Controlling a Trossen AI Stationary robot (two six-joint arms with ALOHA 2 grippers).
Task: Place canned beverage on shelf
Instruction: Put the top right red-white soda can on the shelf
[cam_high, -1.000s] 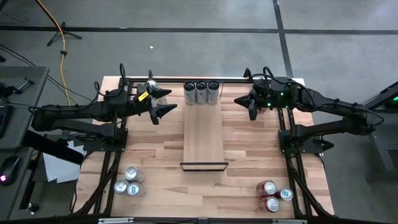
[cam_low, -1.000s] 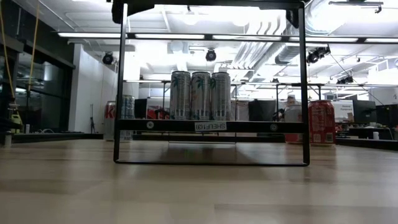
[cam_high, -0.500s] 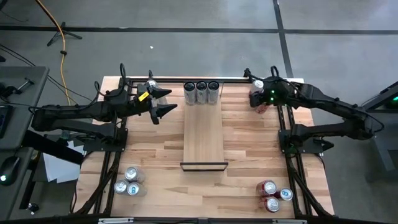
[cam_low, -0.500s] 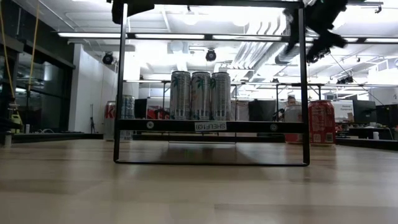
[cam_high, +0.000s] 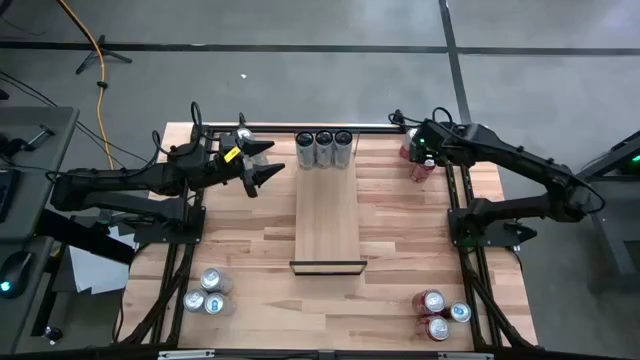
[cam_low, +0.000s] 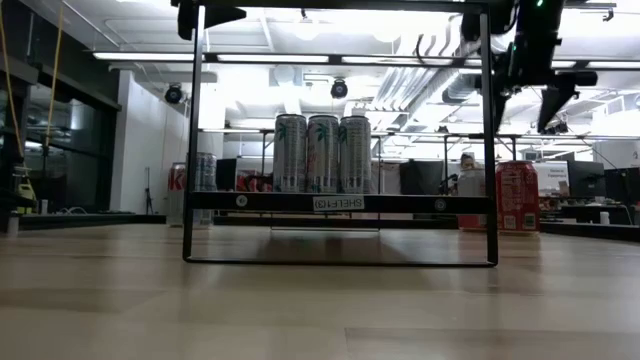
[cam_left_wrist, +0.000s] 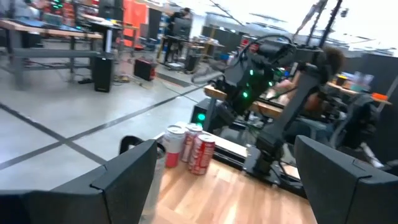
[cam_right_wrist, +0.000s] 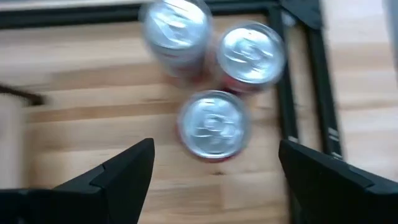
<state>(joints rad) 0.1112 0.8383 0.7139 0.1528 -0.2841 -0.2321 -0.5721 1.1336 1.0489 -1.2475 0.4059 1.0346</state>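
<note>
Left pincer (cam_high: 262, 163) spread open, idle left of shelf (cam_high: 328, 215). Three silver cans (cam_high: 324, 148) on shelf's far end. Right pincer (cam_right_wrist: 214, 168) spread wide above red cans (cam_right_wrist: 214, 126) at table's far-right corner. Cans likely rigid, slick, dentable; grip mid-body.

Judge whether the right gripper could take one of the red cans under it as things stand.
Probably yes: the right gripper hangs open right above the red cans, nothing between, though two neighbours crowd the nearest can.
</note>
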